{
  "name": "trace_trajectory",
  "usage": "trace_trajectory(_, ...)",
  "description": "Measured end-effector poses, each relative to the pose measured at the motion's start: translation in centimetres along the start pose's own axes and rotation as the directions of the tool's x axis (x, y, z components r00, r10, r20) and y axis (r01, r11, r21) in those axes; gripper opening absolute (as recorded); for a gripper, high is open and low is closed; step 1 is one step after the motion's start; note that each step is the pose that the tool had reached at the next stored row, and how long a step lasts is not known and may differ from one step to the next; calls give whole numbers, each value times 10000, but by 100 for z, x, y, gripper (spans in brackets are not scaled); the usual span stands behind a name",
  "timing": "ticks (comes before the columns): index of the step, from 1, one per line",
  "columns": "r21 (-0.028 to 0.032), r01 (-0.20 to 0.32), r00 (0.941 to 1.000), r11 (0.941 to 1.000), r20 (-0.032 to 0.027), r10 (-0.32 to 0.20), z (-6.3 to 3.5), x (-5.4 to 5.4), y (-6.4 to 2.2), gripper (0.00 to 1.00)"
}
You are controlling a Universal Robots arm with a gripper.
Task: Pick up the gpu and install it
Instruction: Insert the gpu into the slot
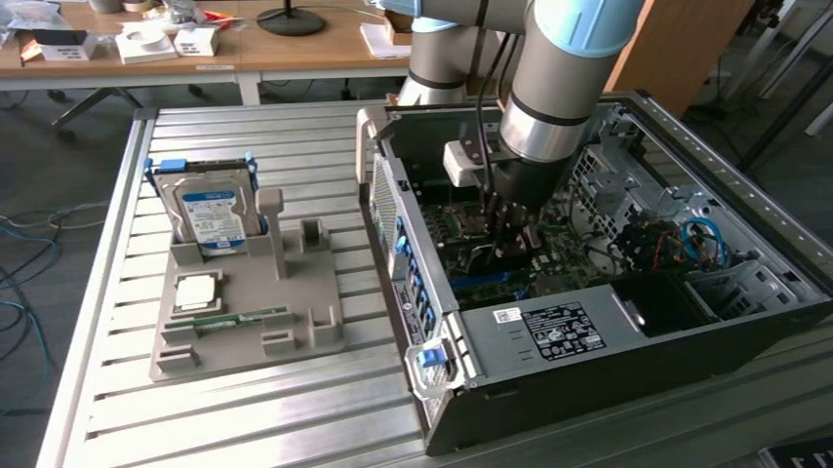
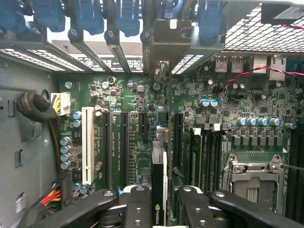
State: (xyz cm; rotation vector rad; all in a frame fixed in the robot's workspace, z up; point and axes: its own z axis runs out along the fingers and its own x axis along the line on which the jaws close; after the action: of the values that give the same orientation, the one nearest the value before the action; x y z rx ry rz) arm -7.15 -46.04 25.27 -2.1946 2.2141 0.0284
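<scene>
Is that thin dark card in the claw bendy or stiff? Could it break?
Probably stiff: the thin dark circuit card stands straight on edge in the black claw, with no sag. Likely light, being so thin. Probably fragile too: it's a circuit board like the green motherboard beneath it, so bumps could hurt it.

Black fingers (image 2: 137,206) clamped on the gpu (image 2: 159,183), card edge-on above the green motherboard (image 2: 137,142), long white slot (image 2: 87,145) nearby, blue latches (image 2: 128,16) along the case edge
</scene>
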Motion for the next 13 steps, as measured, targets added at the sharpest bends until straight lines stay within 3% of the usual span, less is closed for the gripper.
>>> trace_trajectory(13,0,0,10000,10000,-1,0,15,1,1,26)
